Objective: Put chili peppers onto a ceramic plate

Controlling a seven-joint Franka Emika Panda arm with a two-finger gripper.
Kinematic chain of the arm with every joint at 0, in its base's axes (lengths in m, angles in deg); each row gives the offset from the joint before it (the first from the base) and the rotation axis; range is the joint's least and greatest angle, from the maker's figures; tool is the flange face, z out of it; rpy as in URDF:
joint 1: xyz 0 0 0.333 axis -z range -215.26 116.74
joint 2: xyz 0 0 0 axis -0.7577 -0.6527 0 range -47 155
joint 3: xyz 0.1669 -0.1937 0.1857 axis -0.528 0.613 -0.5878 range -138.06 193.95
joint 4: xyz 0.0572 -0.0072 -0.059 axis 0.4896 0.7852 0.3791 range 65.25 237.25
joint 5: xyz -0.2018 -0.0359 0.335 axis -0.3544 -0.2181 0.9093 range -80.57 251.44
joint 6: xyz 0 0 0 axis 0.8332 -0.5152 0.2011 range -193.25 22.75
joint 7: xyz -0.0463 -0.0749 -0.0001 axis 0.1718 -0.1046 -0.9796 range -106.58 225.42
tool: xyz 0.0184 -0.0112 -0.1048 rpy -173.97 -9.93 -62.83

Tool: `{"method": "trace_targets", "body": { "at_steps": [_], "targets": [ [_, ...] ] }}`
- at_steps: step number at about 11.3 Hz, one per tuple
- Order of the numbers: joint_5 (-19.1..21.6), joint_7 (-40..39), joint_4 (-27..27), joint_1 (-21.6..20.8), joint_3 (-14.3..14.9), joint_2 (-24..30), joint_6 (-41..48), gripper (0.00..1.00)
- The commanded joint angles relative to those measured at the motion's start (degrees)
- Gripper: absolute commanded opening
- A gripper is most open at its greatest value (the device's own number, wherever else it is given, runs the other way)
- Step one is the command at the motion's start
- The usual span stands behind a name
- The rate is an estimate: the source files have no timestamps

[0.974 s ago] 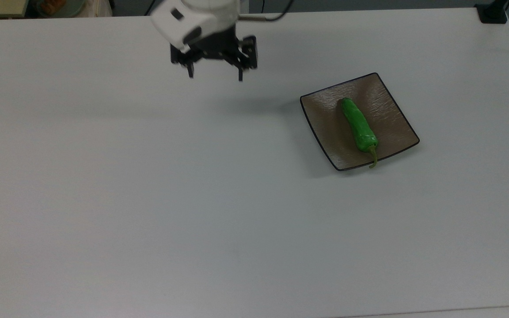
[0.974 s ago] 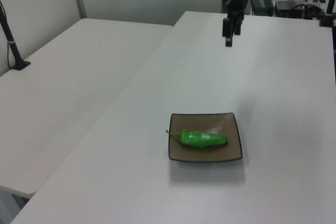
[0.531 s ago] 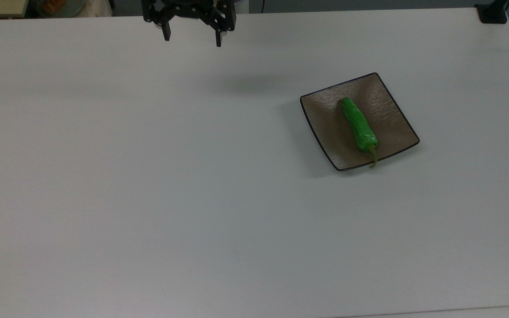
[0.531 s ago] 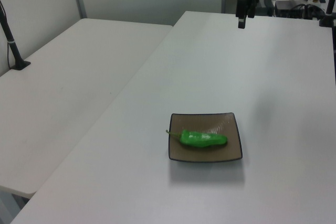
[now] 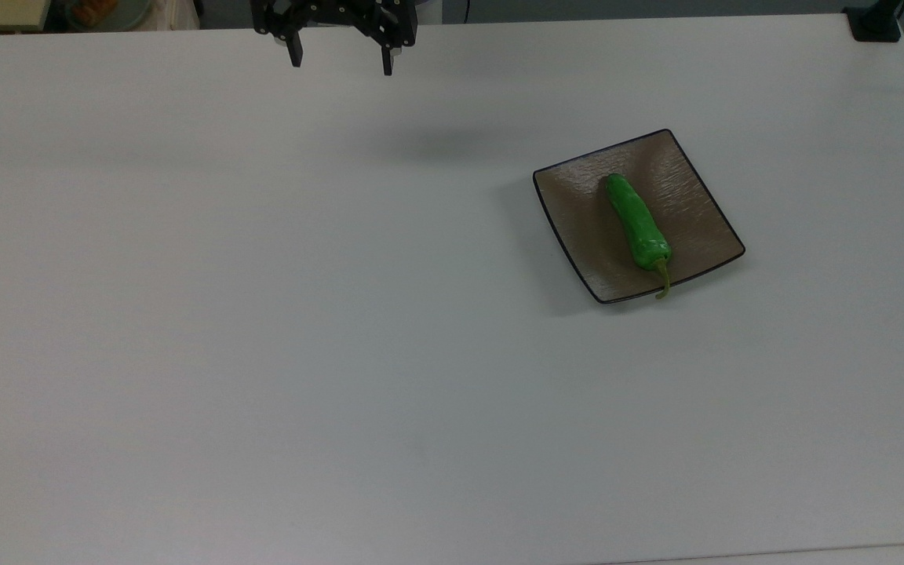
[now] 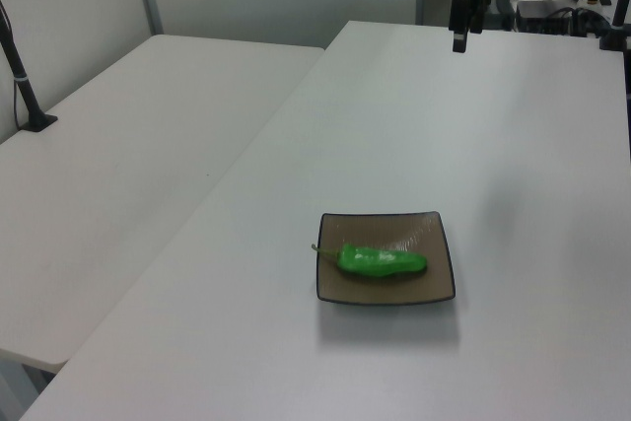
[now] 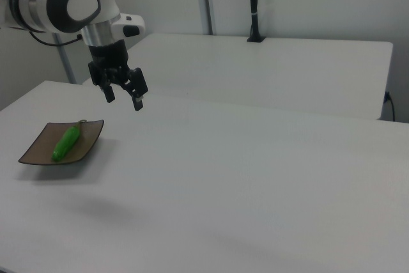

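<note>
The green chili pepper (image 5: pixel 638 223) lies flat on the square brown ceramic plate (image 5: pixel 577 212), its stem reaching the plate's near rim in the top view. The left view shows the chili pepper (image 6: pixel 382 261) across the middle of the plate (image 6: pixel 434 283), and in the right view the pepper (image 7: pixel 66 142) rests on the plate (image 7: pixel 38 151) at the right view's left. My gripper (image 5: pixel 340 64) hangs open and empty, high above the table at the top view's upper edge, far from the plate. The gripper (image 7: pixel 123 98) is also seen from the right, and the gripper (image 6: pixel 459 41) from the left.
A broad white table (image 5: pixel 264 314) carries the plate. A second white table (image 6: pixel 128 145) stands alongside it at the left view's left. A black camera post (image 5: pixel 876 23) is clamped at the table's far corner.
The gripper rose and drew back toward the top view's upper edge, staying open. Pepper and plate have not moved.
</note>
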Motion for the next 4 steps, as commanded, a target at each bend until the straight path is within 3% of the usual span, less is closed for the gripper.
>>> {"method": "trace_targets", "body": {
  "at_steps": [1,4],
  "targets": [
    [1.3,-1.8,1.8,-0.2,0.5,1.6,-0.3,1.00],
    [1.3,-5.7,1.8,-0.1,0.6,1.6,0.0,1.00]
  ]
}}
